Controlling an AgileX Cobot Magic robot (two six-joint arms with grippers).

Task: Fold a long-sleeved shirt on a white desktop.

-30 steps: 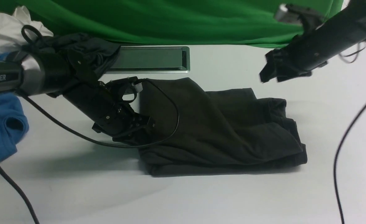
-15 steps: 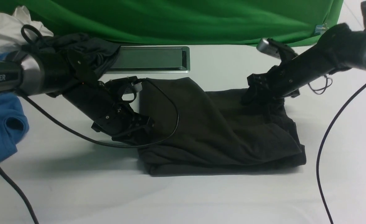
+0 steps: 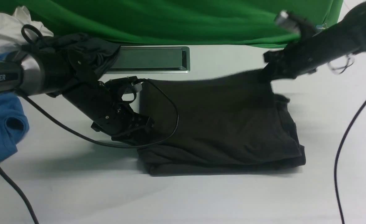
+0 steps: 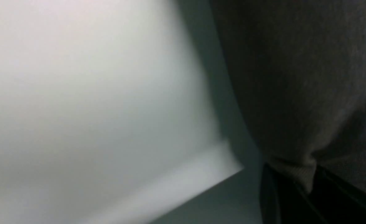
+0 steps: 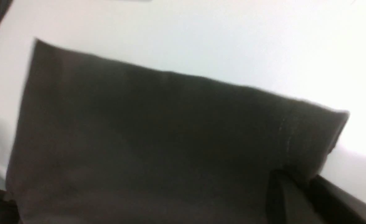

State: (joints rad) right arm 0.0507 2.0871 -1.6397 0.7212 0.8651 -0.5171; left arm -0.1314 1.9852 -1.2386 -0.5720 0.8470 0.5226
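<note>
The dark olive-brown long-sleeved shirt (image 3: 220, 130) lies folded on the white desktop (image 3: 201, 199). My left gripper (image 3: 139, 132) is low at the shirt's left edge and is shut on a pinch of ribbed fabric (image 4: 301, 175). My right gripper (image 3: 268, 73) hovers above the shirt's far right corner. It is shut on the top layer, which rises taut from the pile to the jaws. In the right wrist view this lifted shirt layer (image 5: 158, 130) hangs as a flat sheet, and its corner is pinched between the dark fingers (image 5: 282, 193).
A silver-framed cable slot (image 3: 148, 59) sits behind the shirt. A charcoal garment (image 3: 99, 53), a white cloth (image 3: 2, 31) and a blue shirt (image 3: 2, 124) lie at the left. A green backdrop (image 3: 170, 18) hangs behind. A black cable (image 3: 344, 140) hangs at the right.
My right gripper dropped from open in the air onto the shirt's far right corner, shut on it and lifted the top layer up and to the right. The left arm held still.
</note>
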